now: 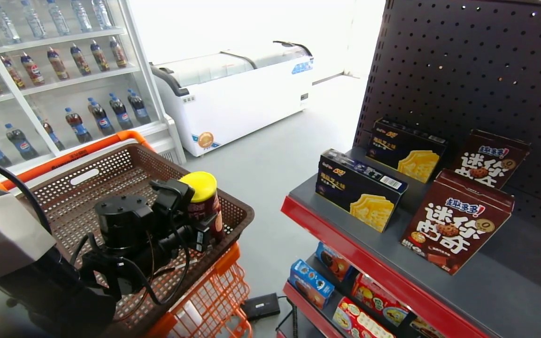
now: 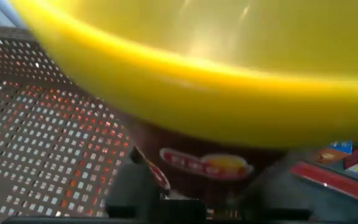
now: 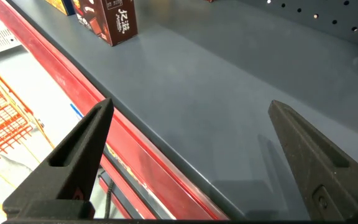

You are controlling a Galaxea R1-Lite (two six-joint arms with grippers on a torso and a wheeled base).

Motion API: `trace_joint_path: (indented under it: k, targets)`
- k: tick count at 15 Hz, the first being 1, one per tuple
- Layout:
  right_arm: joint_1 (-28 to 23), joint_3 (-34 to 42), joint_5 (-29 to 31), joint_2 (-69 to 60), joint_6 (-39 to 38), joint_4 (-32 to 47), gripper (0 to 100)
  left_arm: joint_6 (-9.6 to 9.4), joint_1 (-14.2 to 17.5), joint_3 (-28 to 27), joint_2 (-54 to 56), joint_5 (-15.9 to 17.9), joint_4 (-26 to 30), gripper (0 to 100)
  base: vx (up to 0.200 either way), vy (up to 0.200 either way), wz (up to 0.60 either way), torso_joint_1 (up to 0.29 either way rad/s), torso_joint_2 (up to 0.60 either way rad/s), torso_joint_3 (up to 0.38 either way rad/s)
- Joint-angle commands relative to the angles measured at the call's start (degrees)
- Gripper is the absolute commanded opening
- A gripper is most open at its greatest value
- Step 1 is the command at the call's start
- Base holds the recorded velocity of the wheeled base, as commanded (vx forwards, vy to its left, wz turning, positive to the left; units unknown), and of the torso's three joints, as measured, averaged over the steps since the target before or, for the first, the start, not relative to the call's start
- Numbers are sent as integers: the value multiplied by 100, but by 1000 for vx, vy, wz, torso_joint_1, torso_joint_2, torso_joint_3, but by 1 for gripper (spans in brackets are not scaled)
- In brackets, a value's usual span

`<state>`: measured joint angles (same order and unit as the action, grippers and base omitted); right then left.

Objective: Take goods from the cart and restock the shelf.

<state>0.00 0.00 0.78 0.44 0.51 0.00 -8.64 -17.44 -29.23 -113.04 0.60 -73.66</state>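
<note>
Head view: left gripper (image 1: 203,223) clamped on the canister (image 1: 208,209), at 8 o'clock. The canister is upright with its long axis vertical and lid up, by the 3 o'clock rim of the cart's brown basket (image 1: 125,164). Shelf (image 1: 510,281) at 4 o'clock.
Left wrist view: yellow lid (image 2: 229,81) close, dark red body beneath it, basket mesh beside.
Right wrist view: right gripper (image 3: 194,155) fingers wide apart above the grey shelf board. A brown box (image 3: 112,22) stands farther along it.

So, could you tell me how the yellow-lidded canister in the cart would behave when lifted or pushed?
The canister looks rigid, so the left gripper probably won't crush it. Tall and round, it may tip if pushed high, then roll. Its glossy yellow lid could be slippery.
</note>
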Motion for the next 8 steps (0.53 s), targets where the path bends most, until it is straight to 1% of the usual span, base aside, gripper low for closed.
trace_joint_path:
  k: [1, 2, 5, 6, 7, 8]
  targets:
    - [0, 0, 1, 9, 2, 0, 100, -6, -48, -65, 327, 19, 62, 0, 0, 0, 0, 0, 0, 0]
    - [0, 0, 1, 9, 2, 0, 100, 3, -66, -118, 503, 72, 159, 0, 0, 0, 0, 0, 0, 0]
    - [0, 0, 1, 9, 2, 0, 100, -23, -57, -390, 1109, 274, 1134, 0, 0, 0, 0, 0, 0, 0]
    - [0, 0, 1, 9, 2, 0, 100, -23, -57, -531, 1513, 520, 1661, 0, 0, 0, 0, 0, 0, 0]
    - [0, 0, 1, 9, 2, 0, 100, -32, -57, -584, 1742, 687, 1960, 0, 0, 0, 0, 0, 0, 0]
    - [0, 0, 1, 9, 2, 0, 100, -32, -75, -671, 2120, 960, 2514, 0, 0, 0, 0, 0, 0, 0]
